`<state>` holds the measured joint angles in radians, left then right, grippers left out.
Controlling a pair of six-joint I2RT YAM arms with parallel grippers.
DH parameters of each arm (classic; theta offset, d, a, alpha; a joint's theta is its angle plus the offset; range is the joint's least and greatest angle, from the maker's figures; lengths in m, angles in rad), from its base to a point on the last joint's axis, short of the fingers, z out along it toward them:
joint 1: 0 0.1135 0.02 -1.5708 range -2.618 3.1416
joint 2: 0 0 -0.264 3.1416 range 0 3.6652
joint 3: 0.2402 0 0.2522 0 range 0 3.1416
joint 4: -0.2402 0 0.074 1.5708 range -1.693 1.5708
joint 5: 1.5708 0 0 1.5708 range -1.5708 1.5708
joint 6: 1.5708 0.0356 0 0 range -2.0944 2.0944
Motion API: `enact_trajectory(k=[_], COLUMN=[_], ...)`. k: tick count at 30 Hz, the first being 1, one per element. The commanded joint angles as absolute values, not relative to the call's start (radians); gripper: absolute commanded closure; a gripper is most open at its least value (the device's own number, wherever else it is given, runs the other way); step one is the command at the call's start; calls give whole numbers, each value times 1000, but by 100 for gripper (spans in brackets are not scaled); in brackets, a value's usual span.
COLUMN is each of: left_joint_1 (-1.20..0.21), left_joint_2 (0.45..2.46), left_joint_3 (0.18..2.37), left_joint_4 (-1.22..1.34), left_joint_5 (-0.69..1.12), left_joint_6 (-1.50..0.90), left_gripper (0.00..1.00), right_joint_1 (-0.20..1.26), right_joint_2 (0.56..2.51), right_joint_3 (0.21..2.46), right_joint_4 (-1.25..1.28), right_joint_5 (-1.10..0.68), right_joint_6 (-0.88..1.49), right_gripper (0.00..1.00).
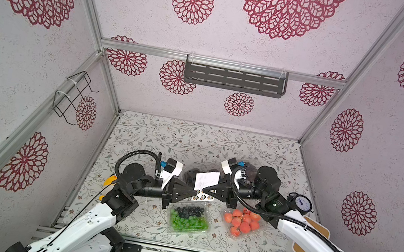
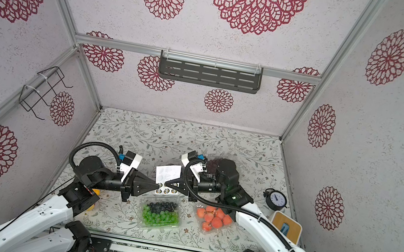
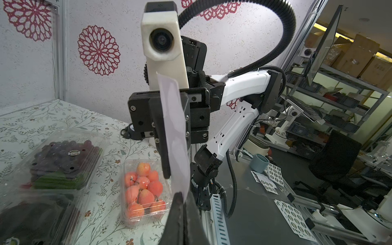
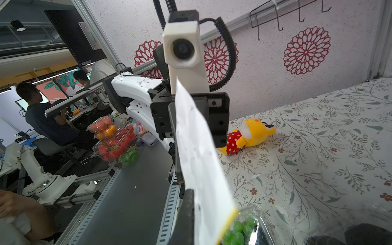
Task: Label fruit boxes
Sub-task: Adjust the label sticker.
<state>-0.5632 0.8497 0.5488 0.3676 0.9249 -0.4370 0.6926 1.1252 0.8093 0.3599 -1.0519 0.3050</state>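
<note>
Top views both showed me the floral-printed tabletop with the four clear plastic clamshell fruit boxes grouped toward the near middle. The box of green and blue berries lay nearest me, and the box of orange-red fruit sat just beside it on the right arm's side. The box of black fruit and the box of dark purple fruit lay farther back, partly under the arms. The purple one had a small oval mark on its lid that I took for a label. Above the near boxes the left gripper and the right gripper met tip to tip. Each was pinched tight on the lower edge of the white paper sticker sheet, which stood up between them, clear of the table. I could not tell whether the left jaws had a round sticker or only the backing paper. I judged the boxes light and slippery, with thin lids that would flex and could skate sideways under a push. I would press a label on the flat centre of a lid and steady the box by its stiffer rim. The sheet looked limp and easy to crease, so it wanted a grip close to the edge.
</note>
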Motion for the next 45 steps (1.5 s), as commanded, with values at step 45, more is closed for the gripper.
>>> enact_trajectory(k=[45], left_joint_1=[-566], left_joint_2=[856], left_joint_3=[578], left_joint_4=[370], left_joint_5=[947], left_joint_6=[-413], left_gripper=[96], right_joint_1=[695], right_joint_2=[1095], right_joint_3=[818], right_joint_4=[347], right_joint_5=[-1080], right_joint_6=[237], right_gripper=[100])
